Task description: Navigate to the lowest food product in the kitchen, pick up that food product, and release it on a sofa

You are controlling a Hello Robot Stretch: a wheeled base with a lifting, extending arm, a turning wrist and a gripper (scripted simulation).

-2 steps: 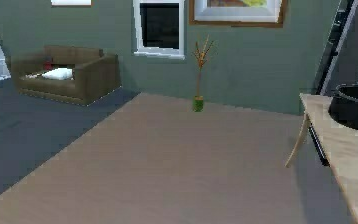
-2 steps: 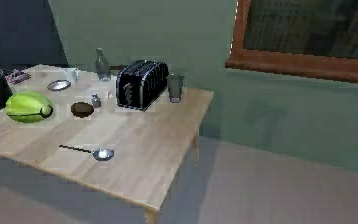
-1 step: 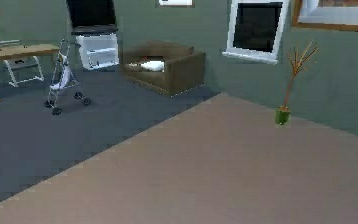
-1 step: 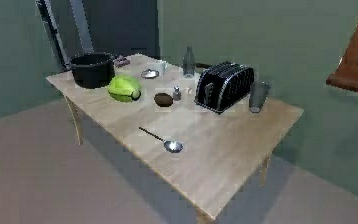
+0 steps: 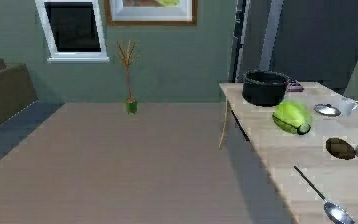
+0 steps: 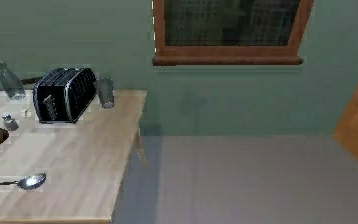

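A brown sofa [image 5: 7, 95] sits at the forward view's left edge, with a thin plant [image 5: 130, 72] by the far wall. On the wooden counter [image 5: 277, 175], a black pot [image 5: 264, 88] stands at the far corner. Right of it, toward the middle, lies a green leafy head [image 5: 293, 117], probably lettuce, then a brown lump [image 5: 339, 147], perhaps a potato. A spoon [image 5: 322, 195] lies by the near edge. Which of these 2 foods counts as lowest I cannot tell. The lettuce looks light, soft and crushable, so grip its middle gently. The lump looks firm and likely to roll, so take it across its short width. The state of the fingers cannot be told.
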